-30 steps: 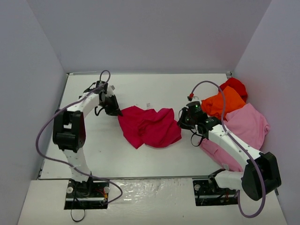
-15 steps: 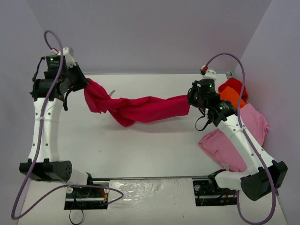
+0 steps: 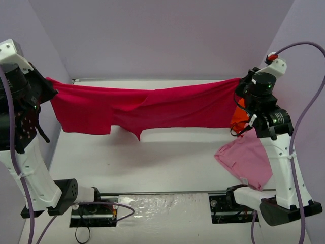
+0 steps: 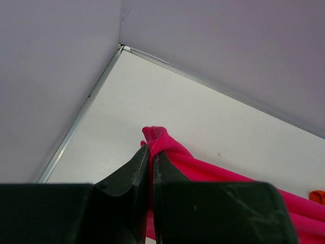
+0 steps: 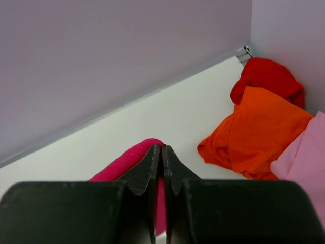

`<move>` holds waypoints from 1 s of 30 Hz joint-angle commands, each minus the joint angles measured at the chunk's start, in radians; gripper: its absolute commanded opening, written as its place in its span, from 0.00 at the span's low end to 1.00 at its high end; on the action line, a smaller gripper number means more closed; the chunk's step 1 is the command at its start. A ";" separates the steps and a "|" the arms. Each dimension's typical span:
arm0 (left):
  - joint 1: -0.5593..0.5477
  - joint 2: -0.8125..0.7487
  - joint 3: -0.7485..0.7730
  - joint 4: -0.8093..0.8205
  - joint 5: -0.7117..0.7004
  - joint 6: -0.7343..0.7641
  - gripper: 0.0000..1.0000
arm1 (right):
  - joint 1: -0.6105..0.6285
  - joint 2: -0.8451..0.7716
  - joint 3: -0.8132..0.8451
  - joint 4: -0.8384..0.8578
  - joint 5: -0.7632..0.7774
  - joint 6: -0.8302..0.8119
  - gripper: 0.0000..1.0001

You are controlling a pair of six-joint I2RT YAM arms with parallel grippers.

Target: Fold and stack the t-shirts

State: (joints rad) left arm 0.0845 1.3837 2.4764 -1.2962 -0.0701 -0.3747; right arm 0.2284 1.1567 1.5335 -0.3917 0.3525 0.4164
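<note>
The crimson-magenta t-shirt hangs stretched in the air between both arms, above the white table. My left gripper is shut on its left end; the pinched cloth shows above my fingertips. My right gripper is shut on its right end, with the hem beside the fingertips. A light pink t-shirt lies on the table at the right. An orange t-shirt and a bright red t-shirt lie crumpled in the far right corner.
Lilac walls enclose the table at the back and on both sides. The arm bases and purple cables stand at the near edge.
</note>
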 commanded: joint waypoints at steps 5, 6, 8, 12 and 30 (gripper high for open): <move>0.004 -0.122 0.009 0.029 -0.004 -0.012 0.00 | -0.009 -0.136 0.105 -0.005 0.023 0.010 0.00; 0.004 -0.137 0.005 0.032 -0.002 -0.021 0.00 | -0.009 -0.146 0.105 -0.017 0.011 0.013 0.00; 0.004 -0.190 -0.022 0.042 0.001 -0.032 0.00 | -0.009 -0.179 0.099 -0.030 -0.006 0.017 0.00; -0.018 -0.265 -0.051 0.049 -0.011 -0.045 0.01 | -0.009 -0.237 0.092 -0.066 -0.023 0.022 0.00; -0.048 -0.227 -0.496 0.287 0.013 -0.117 0.01 | -0.009 -0.133 -0.121 0.025 -0.078 0.035 0.00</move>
State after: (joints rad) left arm 0.0391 1.0904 2.0884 -1.2064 -0.0733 -0.4516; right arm 0.2268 0.9433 1.4673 -0.5082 0.2800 0.4530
